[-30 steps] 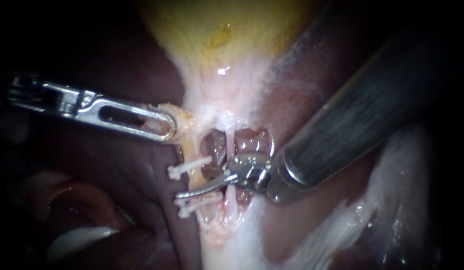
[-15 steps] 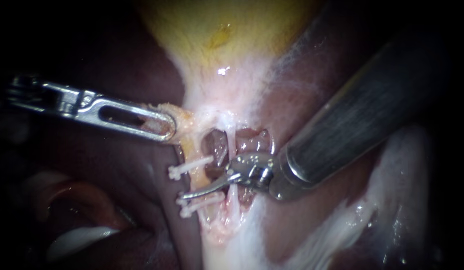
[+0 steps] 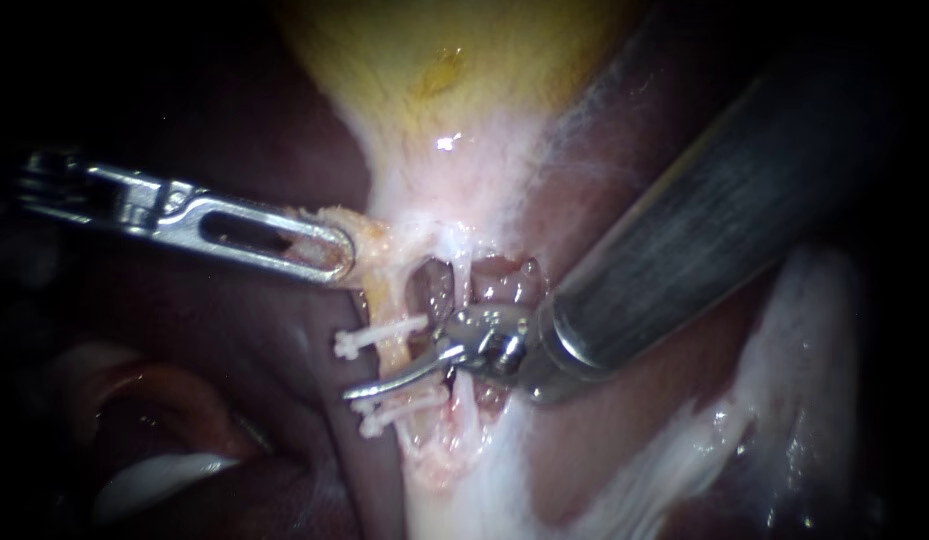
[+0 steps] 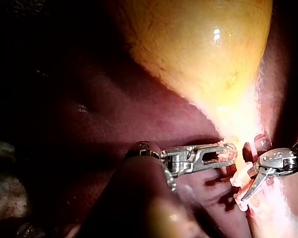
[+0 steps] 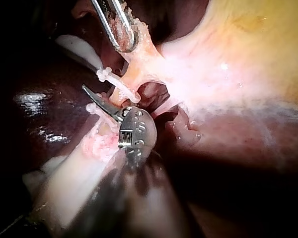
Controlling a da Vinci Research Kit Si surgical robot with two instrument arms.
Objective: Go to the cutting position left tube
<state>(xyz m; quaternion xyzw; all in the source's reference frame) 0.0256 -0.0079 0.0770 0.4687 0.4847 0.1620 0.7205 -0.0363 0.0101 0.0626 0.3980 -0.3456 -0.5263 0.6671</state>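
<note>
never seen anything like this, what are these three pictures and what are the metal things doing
A surgical robot is working on a pig's liver and yellow gallbladder. The wide picture comes from the endoscope; the other two come from a camera on each arm. The left instrument has its jaws shut on tissue at the gallbladder's narrow end. The right instrument lays its curved tip across a tube, between two white clips.

The right instrument's (image 3: 356, 391) shaft, blurred, leaves the endoscope view; the left instrument (image 3: 336, 252) covers the tissue (image 3: 369, 240) it grips.
</note>
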